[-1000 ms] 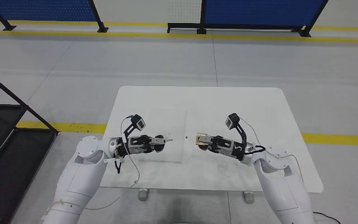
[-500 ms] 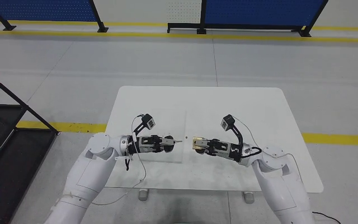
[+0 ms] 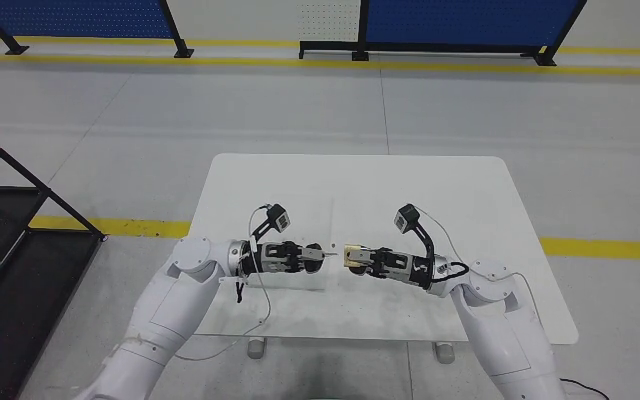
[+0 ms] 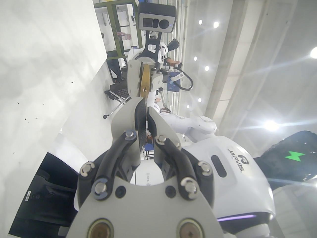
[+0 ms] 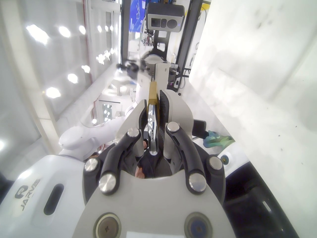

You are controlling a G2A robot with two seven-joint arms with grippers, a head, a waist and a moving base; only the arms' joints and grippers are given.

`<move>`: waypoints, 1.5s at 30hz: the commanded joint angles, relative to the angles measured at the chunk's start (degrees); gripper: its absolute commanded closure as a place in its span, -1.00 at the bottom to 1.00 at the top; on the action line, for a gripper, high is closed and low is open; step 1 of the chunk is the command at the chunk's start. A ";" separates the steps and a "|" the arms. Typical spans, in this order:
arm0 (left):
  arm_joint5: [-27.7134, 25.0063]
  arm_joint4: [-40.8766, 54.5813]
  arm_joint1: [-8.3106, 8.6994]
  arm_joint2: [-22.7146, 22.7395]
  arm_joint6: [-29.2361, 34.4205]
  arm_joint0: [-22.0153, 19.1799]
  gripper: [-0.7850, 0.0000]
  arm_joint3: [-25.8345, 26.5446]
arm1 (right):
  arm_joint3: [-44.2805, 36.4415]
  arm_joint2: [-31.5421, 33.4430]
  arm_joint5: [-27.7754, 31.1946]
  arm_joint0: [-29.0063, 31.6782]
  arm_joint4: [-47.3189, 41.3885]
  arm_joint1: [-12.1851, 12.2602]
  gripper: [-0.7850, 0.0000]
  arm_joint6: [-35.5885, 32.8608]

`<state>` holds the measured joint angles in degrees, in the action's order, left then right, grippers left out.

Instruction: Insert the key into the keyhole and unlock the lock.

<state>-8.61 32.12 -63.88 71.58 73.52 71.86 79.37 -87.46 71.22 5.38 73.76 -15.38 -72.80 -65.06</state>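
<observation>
Top view: my left hand [image 3: 312,256] and right hand [image 3: 358,257] face each other over the middle of the worktop [image 3: 450,190], nearer its front edge and well apart from both side edges. My left hand is clamped on the key [image 3: 322,256], whose tip points at the brass lock [image 3: 349,255] just beside it. My right hand grips that lock tight.

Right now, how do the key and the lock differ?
The key is a thin blade in the left gripper; the lock is a thicker brass block in the right gripper. The key pokes out tip-first; the lock's shiny shackle sits back in the grip, body forward. Both are clamped above the table, facing each other on one line.
</observation>
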 commanded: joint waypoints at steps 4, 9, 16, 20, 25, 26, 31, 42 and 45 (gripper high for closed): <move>-0.10 0.08 -0.14 -1.32 -0.33 -0.48 1.00 -0.31 | 0.00 0.00 0.00 0.00 0.00 0.00 1.00 0.00; -0.19 0.38 -0.18 -2.00 -0.56 -0.65 1.00 -0.49 | 0.00 0.00 0.00 0.00 0.00 0.00 1.00 0.00; -0.28 0.98 -0.13 -2.32 -0.95 -0.80 1.00 -0.44 | 0.00 0.00 0.00 0.00 0.00 0.00 1.00 0.00; -0.15 0.96 -0.07 -2.46 -1.16 -0.86 1.00 -0.45 | 0.00 0.00 0.00 0.00 0.00 0.00 1.00 0.00; -0.04 0.96 0.00 -2.68 -1.25 -0.94 1.00 -0.51 | 0.00 0.00 0.00 0.00 0.00 0.00 1.00 0.00; -0.08 1.00 0.01 -2.71 -1.31 -0.95 1.00 -0.54 | 0.00 0.00 0.00 0.00 0.00 0.00 1.00 0.00; -0.08 1.22 0.03 -3.01 -1.63 -1.02 1.00 -0.69 | 0.00 0.00 0.00 0.00 0.00 0.00 1.00 0.00; -0.39 1.84 -0.02 -3.84 -1.93 -1.50 1.00 -1.13 | 0.00 0.00 0.00 0.00 0.00 0.00 1.00 0.00; -0.47 2.04 -0.03 -4.01 -1.96 -1.61 1.00 -1.26 | 0.00 0.00 0.00 0.00 0.00 0.00 1.00 0.00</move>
<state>-9.06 34.14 -63.92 67.60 71.56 70.28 78.15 -87.46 71.22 5.37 73.76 -15.38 -72.80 -65.06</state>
